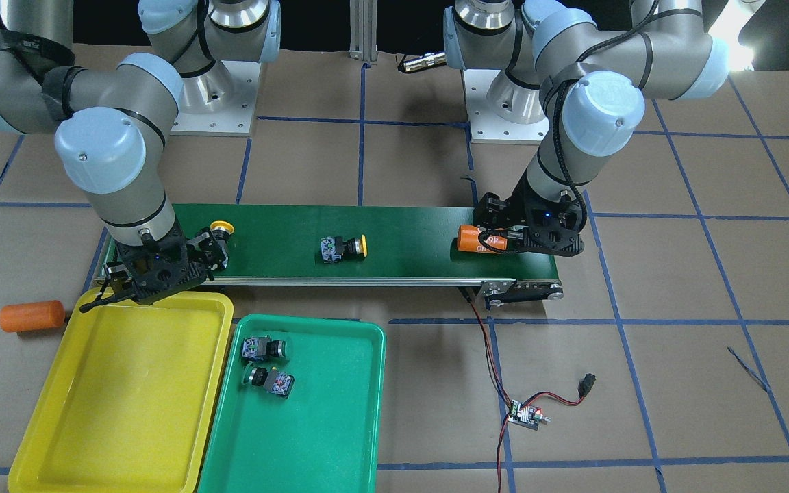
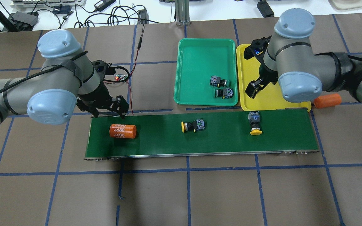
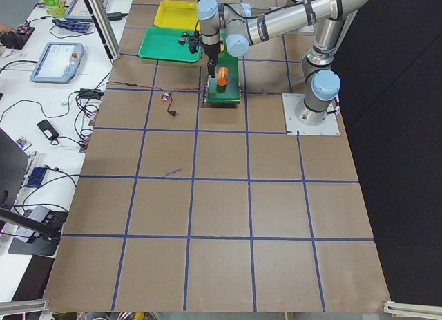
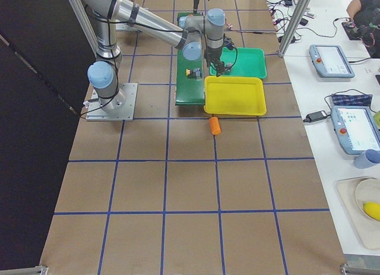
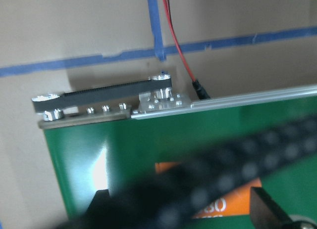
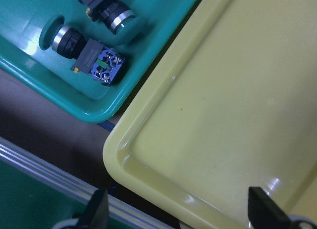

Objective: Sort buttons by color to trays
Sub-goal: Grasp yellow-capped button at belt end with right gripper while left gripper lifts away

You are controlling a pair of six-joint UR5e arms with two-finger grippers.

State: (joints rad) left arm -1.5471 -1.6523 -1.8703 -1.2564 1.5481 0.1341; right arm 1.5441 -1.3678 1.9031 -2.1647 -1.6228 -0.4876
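Two yellow buttons lie on the conveyor belt (image 2: 218, 141), one at mid-belt (image 2: 193, 125) (image 1: 343, 248) and one nearer the trays (image 2: 255, 124) (image 1: 220, 228). Two green buttons (image 2: 218, 82) (image 2: 224, 92) lie in the green tray (image 2: 200, 62) (image 1: 319, 424), and also show in the right wrist view (image 6: 91, 58). The yellow tray (image 2: 275, 100) (image 1: 127, 397) holds nothing. My right gripper (image 2: 256, 89) (image 1: 208, 252) (image 6: 181, 211) is open and empty above the yellow tray's corner next to the belt. My left gripper (image 2: 108, 110) (image 1: 524, 236) (image 5: 181, 206) is open and empty above the belt's other end.
An orange cylinder (image 2: 123, 131) (image 1: 480, 239) lies on the belt just below the left gripper. A second orange cylinder (image 2: 327, 100) (image 1: 31, 315) lies on the table beside the yellow tray. A small controller board (image 1: 524, 414) with red and black wires sits near the belt's end.
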